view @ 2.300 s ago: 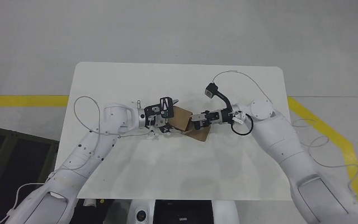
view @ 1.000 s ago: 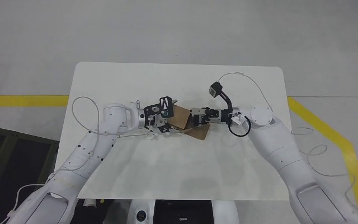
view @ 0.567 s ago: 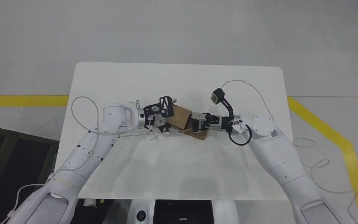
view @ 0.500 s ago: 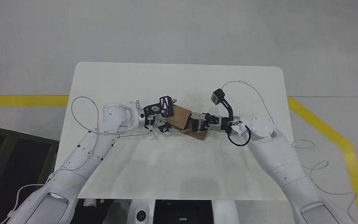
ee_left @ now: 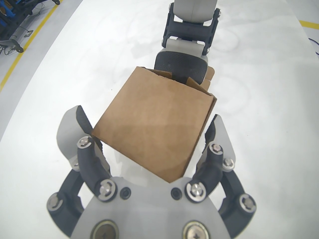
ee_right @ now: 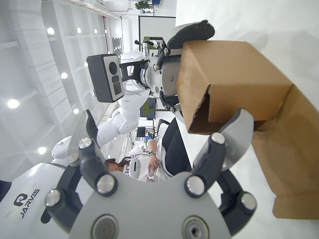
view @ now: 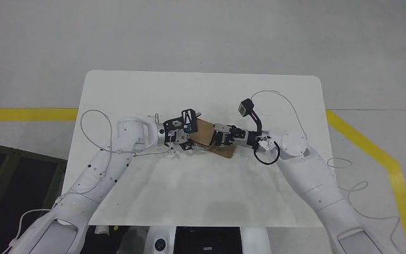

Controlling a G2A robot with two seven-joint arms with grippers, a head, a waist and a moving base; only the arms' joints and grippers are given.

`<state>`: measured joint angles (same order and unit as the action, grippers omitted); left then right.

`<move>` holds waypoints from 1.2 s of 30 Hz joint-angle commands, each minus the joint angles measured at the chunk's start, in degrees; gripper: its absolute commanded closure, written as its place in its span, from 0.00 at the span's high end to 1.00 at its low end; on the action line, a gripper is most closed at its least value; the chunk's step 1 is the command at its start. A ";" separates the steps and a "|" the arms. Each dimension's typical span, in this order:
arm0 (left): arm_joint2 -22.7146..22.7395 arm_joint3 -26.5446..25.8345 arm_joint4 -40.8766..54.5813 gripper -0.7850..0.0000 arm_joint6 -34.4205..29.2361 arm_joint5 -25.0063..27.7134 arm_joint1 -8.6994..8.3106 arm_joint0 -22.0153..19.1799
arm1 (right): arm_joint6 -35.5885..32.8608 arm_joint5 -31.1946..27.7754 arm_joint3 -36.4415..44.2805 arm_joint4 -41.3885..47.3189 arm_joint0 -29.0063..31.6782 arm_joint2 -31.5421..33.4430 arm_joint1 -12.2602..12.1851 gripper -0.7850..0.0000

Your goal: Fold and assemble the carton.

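A small brown carton (view: pixel 204 135) sits mid-table between both arms. My left gripper (ee_left: pixel 147 123) is open around the carton (ee_left: pixel 154 125), with one finger on each side of its closed end. My right gripper (ee_right: pixel 162 123) is open at the other end. One of its fingers (ee_right: pixel 239 123) is tucked into the carton's (ee_right: pixel 231 75) open mouth and the other stands free above. That finger's black pad (ee_left: pixel 180 67) shows at the carton's far edge. A long loose flap (ee_right: pixel 286 150) lies flat on the table beside the right gripper (view: pixel 219 136).
The white table (view: pixel 127 89) has bare room all around the carton. Thin cables loop off both arms, one on the left (view: pixel 95 124) and one on the right (view: pixel 279 95). A yellow floor line (view: pixel 38 114) runs past the table's sides.
My right arm has swung its elbow toward the table's front and pushed its gripper a little further into the carton's open end. My left arm and the carton stayed put.
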<state>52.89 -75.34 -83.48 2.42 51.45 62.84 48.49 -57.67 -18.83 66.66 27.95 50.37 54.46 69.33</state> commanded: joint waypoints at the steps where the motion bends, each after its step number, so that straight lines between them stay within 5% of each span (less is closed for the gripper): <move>1: 0.07 0.00 0.13 1.00 -0.14 -0.05 0.01 0.05 | -0.15 -0.47 -1.12 0.59 -0.72 -0.70 0.40 1.00; 36: 2.03 1.26 3.20 1.00 -1.87 2.38 -0.35 0.44 | -3.44 -9.23 -18.40 6.38 -9.66 -8.12 7.44 1.00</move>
<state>54.95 -74.18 -80.44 0.65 53.86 62.47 48.94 -60.92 -27.92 48.62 34.24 40.93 46.32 76.68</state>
